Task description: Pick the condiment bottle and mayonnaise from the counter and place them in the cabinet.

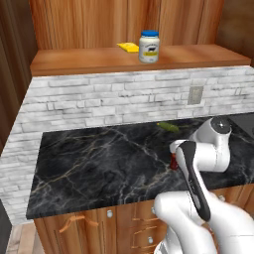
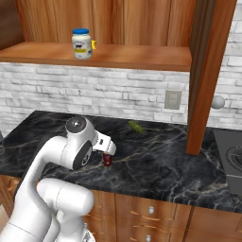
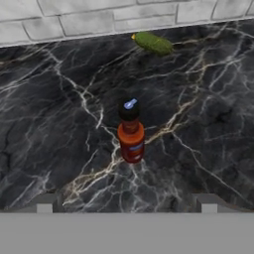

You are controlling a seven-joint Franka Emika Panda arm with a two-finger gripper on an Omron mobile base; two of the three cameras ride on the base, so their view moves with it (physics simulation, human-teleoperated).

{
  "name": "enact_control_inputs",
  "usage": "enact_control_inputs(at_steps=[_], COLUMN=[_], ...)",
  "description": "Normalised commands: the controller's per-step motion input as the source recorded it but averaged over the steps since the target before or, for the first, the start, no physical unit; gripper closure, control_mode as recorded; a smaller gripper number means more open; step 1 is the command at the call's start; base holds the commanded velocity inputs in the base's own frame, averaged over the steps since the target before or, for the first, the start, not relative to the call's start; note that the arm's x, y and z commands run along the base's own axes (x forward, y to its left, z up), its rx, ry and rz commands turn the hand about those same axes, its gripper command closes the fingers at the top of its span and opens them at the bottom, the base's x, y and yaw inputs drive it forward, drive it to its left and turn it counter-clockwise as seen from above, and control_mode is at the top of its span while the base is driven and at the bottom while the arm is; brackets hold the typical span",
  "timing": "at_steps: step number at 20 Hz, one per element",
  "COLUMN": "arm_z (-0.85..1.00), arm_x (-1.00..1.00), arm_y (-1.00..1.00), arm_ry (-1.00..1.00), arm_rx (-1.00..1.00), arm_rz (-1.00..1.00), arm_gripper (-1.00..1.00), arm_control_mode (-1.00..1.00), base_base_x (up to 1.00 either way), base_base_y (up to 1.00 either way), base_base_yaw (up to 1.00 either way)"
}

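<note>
The condiment bottle [image 3: 131, 135], slim and dark red with a black cap, stands upright on the black marble counter [image 3: 54, 124]. My gripper [image 3: 126, 204] hovers just above it, open, with one fingertip on either side and nothing held. From the right base view the gripper [image 2: 107, 152] sits right over the bottle [image 2: 108, 161]. In the left base view the arm covers most of the bottle [image 1: 173, 161]. The mayonnaise [image 1: 149, 47], a white jar with a blue lid, stands on the cabinet's wooden shelf [image 1: 74, 59]; the right base view has the jar [image 2: 82, 44] at upper left.
A small green vegetable [image 3: 153, 43] lies on the counter near the white brick wall [image 1: 99, 99]. A yellow item [image 1: 128, 47] rests on the shelf beside the jar. A wooden post [image 2: 203, 75] and a stove top [image 2: 231, 160] stand to the right. Drawers [image 1: 124, 223] front the counter.
</note>
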Motion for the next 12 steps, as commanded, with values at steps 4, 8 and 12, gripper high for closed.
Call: enact_control_inputs(at_steps=[4, 8, 12], arm_z=[-0.14, -0.2, -0.17], arm_x=[0.25, 0.27, 0.29], arm_y=[-0.03, 0.0, 0.0], arm_ry=[0.0, 0.0, 0.0], arm_rx=[0.0, 0.0, 0.0], arm_rz=[0.0, 0.0, 0.0], arm_gripper=[-1.0, -1.0, -1.0], arm_control_mode=[-1.0, -1.0, -1.0], base_base_x=[0.0, 0.0, 0.0], base_base_y=[0.0, 0.0, 0.0], base_base_yaw=[0.0, 0.0, 0.0])
